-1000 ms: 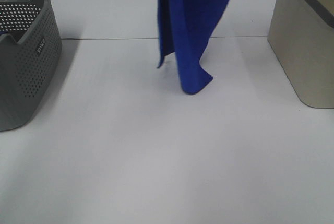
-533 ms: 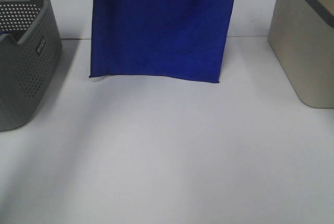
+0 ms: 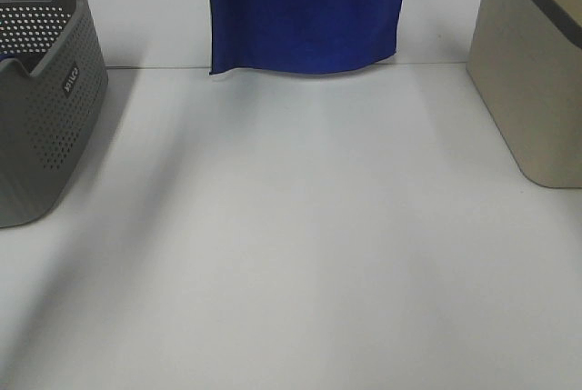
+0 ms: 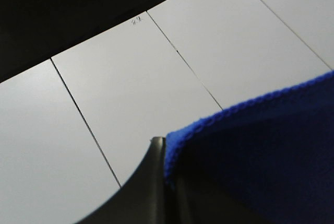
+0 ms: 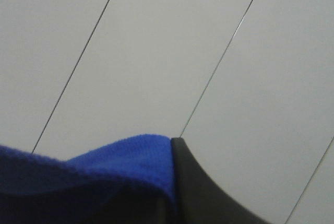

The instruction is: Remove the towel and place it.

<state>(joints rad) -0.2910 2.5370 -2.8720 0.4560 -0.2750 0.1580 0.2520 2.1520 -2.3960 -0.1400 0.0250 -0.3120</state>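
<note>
The towel (image 3: pixel 305 13), a deep blue cloth, hangs spread flat at the back middle of the exterior high view. Its top runs out of the frame and its lower edge hangs just above the table's far edge. Neither gripper shows in that view. In the left wrist view my left gripper (image 4: pixel 166 179) is shut on a corner of the towel (image 4: pixel 261 145), the hemmed edge coming out between dark fingers (image 4: pixel 148 182). In the right wrist view my right gripper (image 5: pixel 172 182) is shut on another corner of the towel (image 5: pixel 104 166).
A grey perforated basket (image 3: pixel 45 126) stands at the left edge of the white table (image 3: pixel 291 254). A beige bin (image 3: pixel 532 81) stands at the right edge. Both wrist views look up at white panelled surfaces with dark seams.
A second ago the towel hung bunched and narrow, its tip on the table. It then spread wide, and has now risen, its lower edge higher and its left edge drawn rightward.
</note>
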